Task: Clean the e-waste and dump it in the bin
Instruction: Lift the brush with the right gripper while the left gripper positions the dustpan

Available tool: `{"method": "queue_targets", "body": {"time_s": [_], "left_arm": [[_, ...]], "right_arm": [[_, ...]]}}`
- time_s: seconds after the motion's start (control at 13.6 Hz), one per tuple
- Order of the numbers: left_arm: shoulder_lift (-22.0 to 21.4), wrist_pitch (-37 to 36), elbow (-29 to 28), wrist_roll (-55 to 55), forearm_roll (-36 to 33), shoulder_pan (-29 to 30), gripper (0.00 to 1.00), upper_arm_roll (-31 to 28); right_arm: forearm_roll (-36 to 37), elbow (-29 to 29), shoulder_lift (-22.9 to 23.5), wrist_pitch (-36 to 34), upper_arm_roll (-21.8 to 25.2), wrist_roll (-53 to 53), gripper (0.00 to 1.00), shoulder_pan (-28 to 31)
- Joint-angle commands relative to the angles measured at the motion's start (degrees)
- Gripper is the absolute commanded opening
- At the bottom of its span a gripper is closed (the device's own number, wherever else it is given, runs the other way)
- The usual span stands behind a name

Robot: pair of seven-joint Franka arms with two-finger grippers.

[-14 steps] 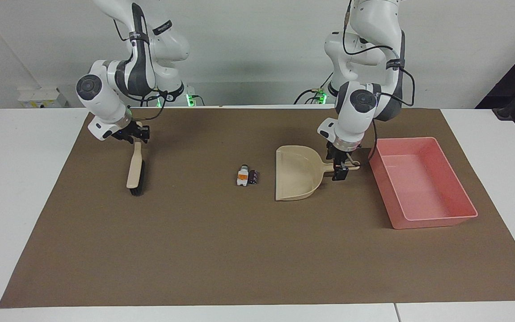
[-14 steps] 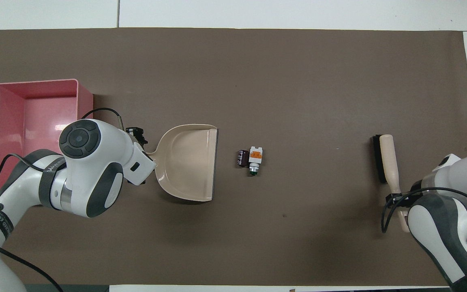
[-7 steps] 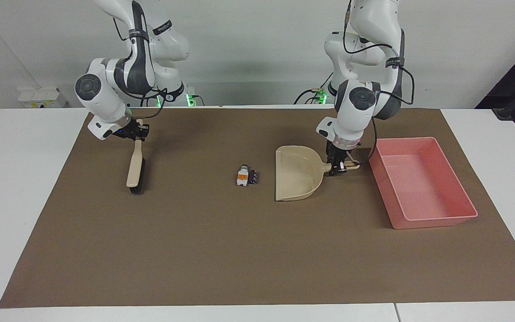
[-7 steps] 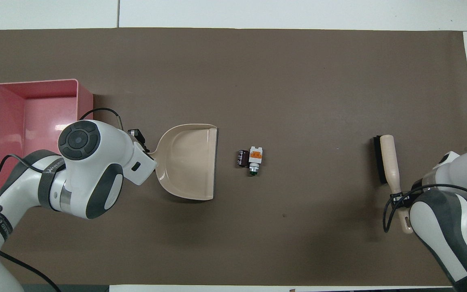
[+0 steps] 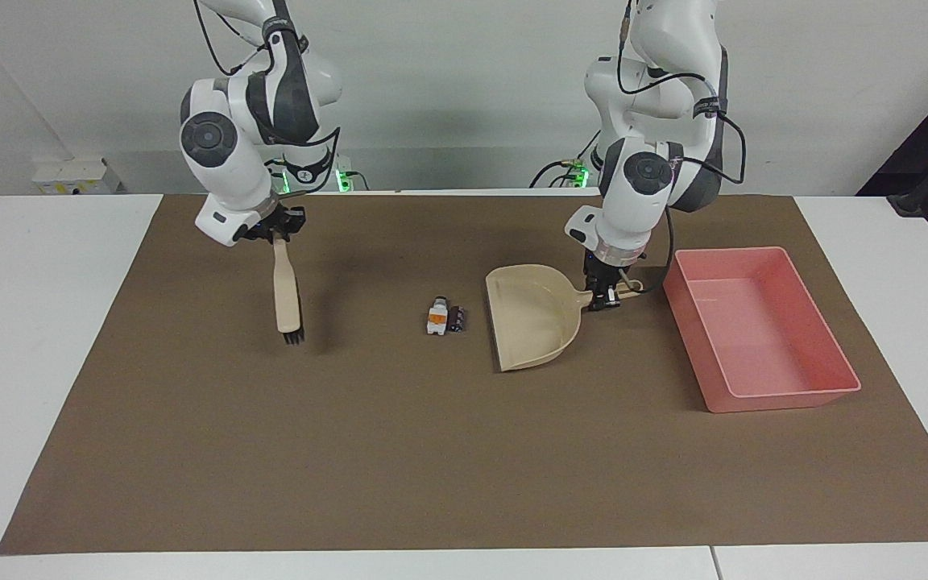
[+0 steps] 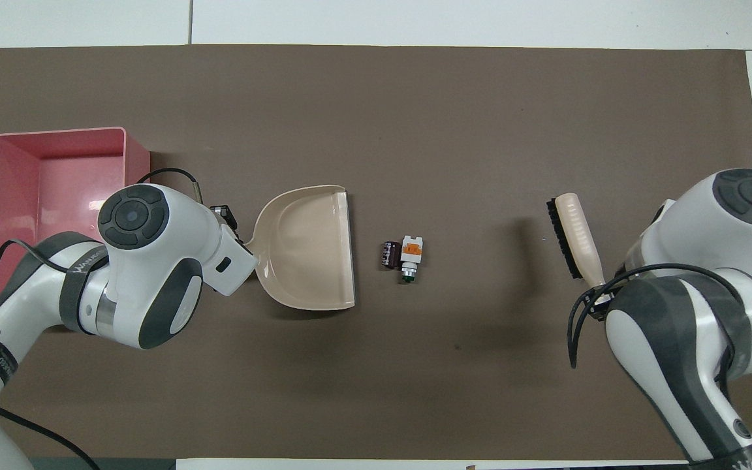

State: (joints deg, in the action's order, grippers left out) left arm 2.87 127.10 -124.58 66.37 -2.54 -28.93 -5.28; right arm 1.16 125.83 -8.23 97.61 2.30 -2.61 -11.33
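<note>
The e-waste lies mid-mat: a white bit with an orange band (image 5: 436,316) (image 6: 411,250) and, touching it, a dark bit (image 5: 456,318) (image 6: 389,254). My left gripper (image 5: 605,295) (image 6: 228,220) is shut on the handle of the beige dustpan (image 5: 527,316) (image 6: 307,248), whose open mouth faces the bits a short way off. My right gripper (image 5: 275,234) (image 6: 601,297) is shut on the handle of the brush (image 5: 287,294) (image 6: 575,236), which is held roughly level over the mat toward the right arm's end. The pink bin (image 5: 786,395) (image 6: 56,132) stands beside the dustpan handle, toward the left arm's end.
A brown mat (image 5: 432,451) (image 6: 415,117) covers the middle of the white table; everything stands on it. Nothing shows inside the bin.
My right gripper has lifted the brush off the mat and carried it toward the e-waste. My left gripper has shifted and turned the dustpan slightly closer to the bits.
</note>
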Motion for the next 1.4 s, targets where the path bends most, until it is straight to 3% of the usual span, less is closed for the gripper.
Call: {"method": "queue_targets", "body": {"time_s": [0.0, 0.22, 0.37, 0.59, 0.81, 1.32], "left_arm": [[-0.58, -2.9, 1.44, -2.98, -5.37, -2.7, 0.0, -0.52], [-0.06, -5.72, 3.28, -3.08, -5.72, -3.06, 0.0, -0.61], [2.92, -6.95, 5.65, -3.17, -5.99, -4.64, 0.0, -0.7], [4.25, -7.4, 6.8, -4.04, -5.99, -5.87, 0.0, -0.7], [6.36, -9.32, 8.2, -4.84, -6.08, -7.28, 0.0, -0.78], [6.28, -12.41, 9.0, -5.19, -8.63, -7.63, 0.0, -0.7]], "right_arm": [[-3.43, -0.94, 0.49, 0.38, -0.11, 3.38, 0.0, -3.69], [-5.11, -0.76, 1.19, 2.14, -0.11, 10.67, 0.0, -9.22], [-5.98, -0.76, 2.51, 2.84, -0.11, 13.42, 0.0, -12.56], [-10.03, -0.85, 3.83, 4.59, -0.11, 16.56, 0.0, -13.89], [-10.03, -0.76, 5.23, 6.97, -0.11, 17.9, 0.0, -14.51], [-9.5, -0.41, 9.54, 11.9, -0.11, 18.52, 0.0, -17.15]]}}
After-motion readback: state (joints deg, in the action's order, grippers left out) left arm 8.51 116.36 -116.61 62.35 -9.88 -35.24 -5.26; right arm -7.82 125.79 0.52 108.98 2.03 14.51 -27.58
